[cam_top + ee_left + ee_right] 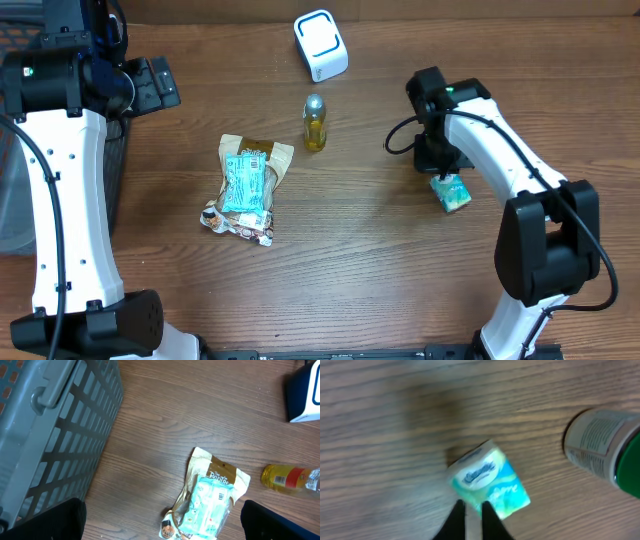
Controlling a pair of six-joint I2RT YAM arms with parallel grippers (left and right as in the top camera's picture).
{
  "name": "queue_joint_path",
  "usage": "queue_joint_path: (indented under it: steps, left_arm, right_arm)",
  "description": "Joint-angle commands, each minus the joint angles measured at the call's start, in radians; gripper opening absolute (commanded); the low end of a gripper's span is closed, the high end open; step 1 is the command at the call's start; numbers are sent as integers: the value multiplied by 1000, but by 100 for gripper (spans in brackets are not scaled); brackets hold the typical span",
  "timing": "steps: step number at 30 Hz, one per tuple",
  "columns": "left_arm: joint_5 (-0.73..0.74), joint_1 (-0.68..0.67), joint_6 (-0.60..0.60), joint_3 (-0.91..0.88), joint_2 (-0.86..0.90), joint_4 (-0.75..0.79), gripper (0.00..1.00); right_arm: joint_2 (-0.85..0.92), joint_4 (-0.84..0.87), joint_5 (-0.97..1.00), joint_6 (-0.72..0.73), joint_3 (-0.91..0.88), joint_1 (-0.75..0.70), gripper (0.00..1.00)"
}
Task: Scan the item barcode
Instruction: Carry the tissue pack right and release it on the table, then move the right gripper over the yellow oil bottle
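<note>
Right pincer (471,510) is closed on nothing; the tissue pack (487,482) is laid flat on the desk (395,435) just ahead of its tips, long axis slanted far-left to near-right. Left pincer (160,522) is spread wide.

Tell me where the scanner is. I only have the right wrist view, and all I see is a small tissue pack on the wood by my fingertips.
Observer: A white box with a blue outline, likely the scanner, stands at the far side of the table, to the left of the right gripper.
Operator: Anything else waiting to be scanned?
Observer: A small yellow bottle is just nearer than that box.
Operator: What about the other arm?
Observer: The left gripper is open, between a grey basket and a pile of snack packets.
</note>
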Motion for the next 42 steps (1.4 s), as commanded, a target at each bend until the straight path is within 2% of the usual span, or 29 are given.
queue_joint_path:
  steps: [1, 7, 12, 13, 14, 15, 20, 23, 27, 28, 30, 40, 42]
  left_arm:
    - [-5, -7, 5, 2, 8, 3, 100]
    - [-5, -7, 5, 2, 8, 3, 99]
    - [-5, -7, 5, 2, 8, 3, 100]
    - [-5, -7, 5, 2, 8, 3, 100]
    - [-5, -7, 5, 2, 8, 3, 100]
    - [-5, -7, 5, 2, 8, 3, 100]
    - [-5, -7, 5, 2, 8, 3, 100]
    - [-5, -6, 5, 2, 8, 3, 100]
    - [-5, -7, 5, 2, 8, 3, 100]
    - [-5, -7, 5, 2, 8, 3, 100]
    - [-5, -7, 5, 2, 8, 3, 100]
    - [-5, -7, 5, 2, 9, 3, 100]
    - [-5, -6, 5, 2, 9, 3, 100]
  right_arm:
    - [-6, 40, -4, 25, -11, -37, 32]
    - [-6, 53, -271, 11, -15, -42, 40]
    - [-6, 68, -402, -14, -16, -31, 46]
    - [-6, 96, -430, -14, -16, -28, 47]
    - [-6, 132, -452, -13, -16, -24, 54]
    - [-6, 164, -469, -13, -16, -20, 56]
    - [-6, 302, -540, 23, 26, 14, 59]
    - [-6, 278, -540, 52, 142, 37, 60]
    - [-6, 222, -510, 70, 308, 75, 69]
    - [-6, 219, -494, 81, 339, 85, 75]
    - [-6, 229, -448, 110, 393, 114, 100]
    - [19, 417, -103, 156, 414, 294, 100]
    - [30, 428, -82, 156, 413, 313, 100]
